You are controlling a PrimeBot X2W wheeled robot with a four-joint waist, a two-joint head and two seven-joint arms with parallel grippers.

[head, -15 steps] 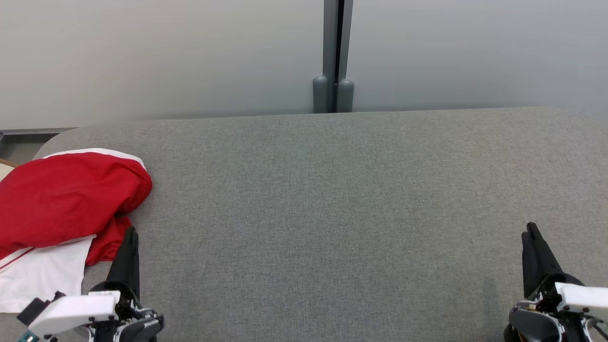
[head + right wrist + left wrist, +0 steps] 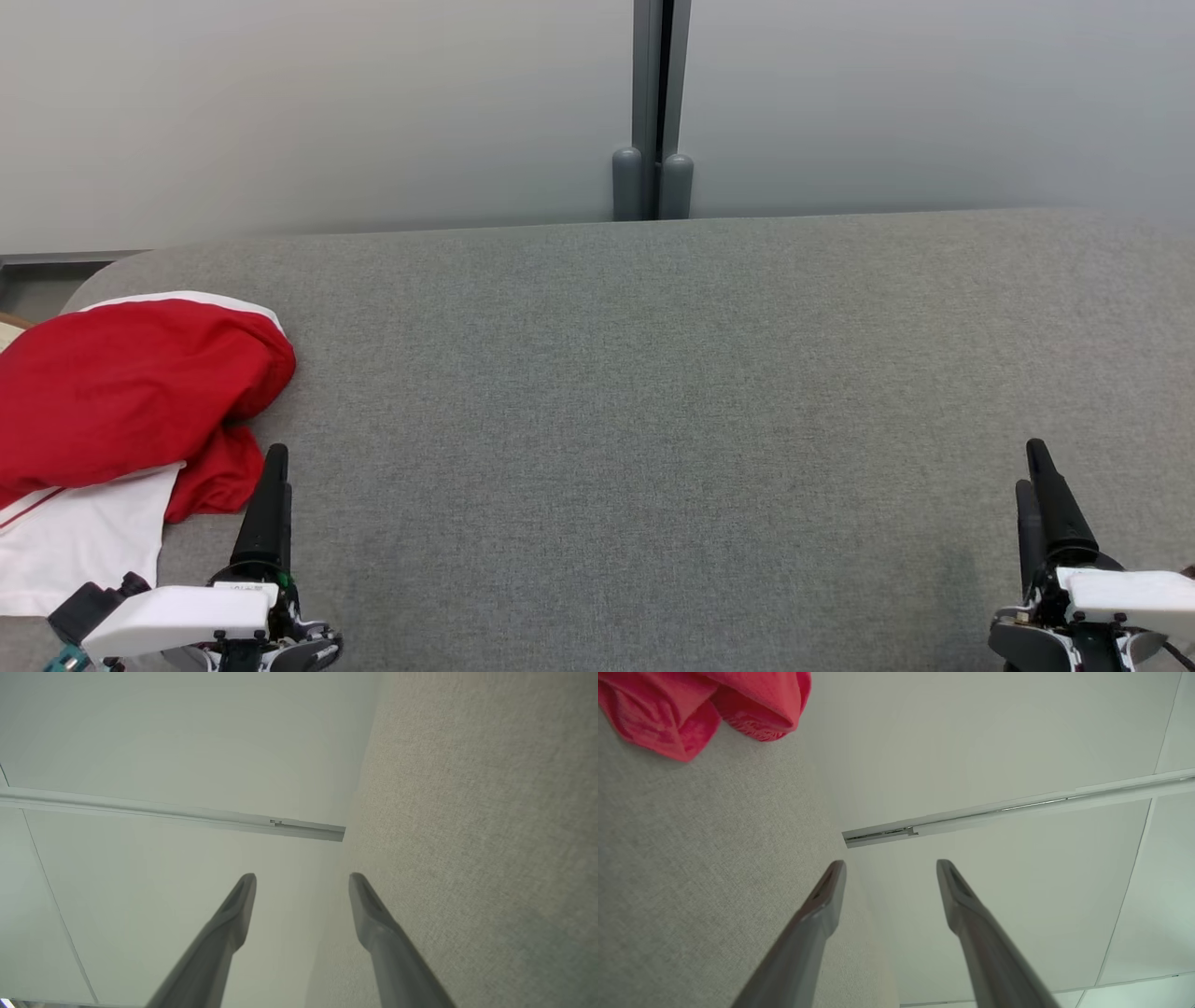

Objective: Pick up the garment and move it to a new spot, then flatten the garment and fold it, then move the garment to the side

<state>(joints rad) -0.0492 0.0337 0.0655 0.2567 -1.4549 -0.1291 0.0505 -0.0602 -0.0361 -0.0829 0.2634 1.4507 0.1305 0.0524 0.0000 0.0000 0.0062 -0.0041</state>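
A crumpled red and white garment (image 2: 121,411) lies at the left end of the grey padded table (image 2: 653,392); its red folds also reach into the top left of the left wrist view (image 2: 705,704). My left gripper (image 2: 276,459) hovers just right of the garment's lower red edge, apart from it, and its fingers stand open and empty (image 2: 889,865). Near the table's front right my right gripper (image 2: 1034,462) is open too, holding nothing (image 2: 302,879).
A pale wall (image 2: 327,112) with a grey vertical post (image 2: 653,103) runs behind the table. The table's rounded left corner (image 2: 103,275) lies just behind the garment. Bare grey fabric stretches between the two grippers.
My left gripper has shifted slightly right, away from the garment's edge. The right gripper has turned a little, so its two fingers show apart. The garment lies as before.
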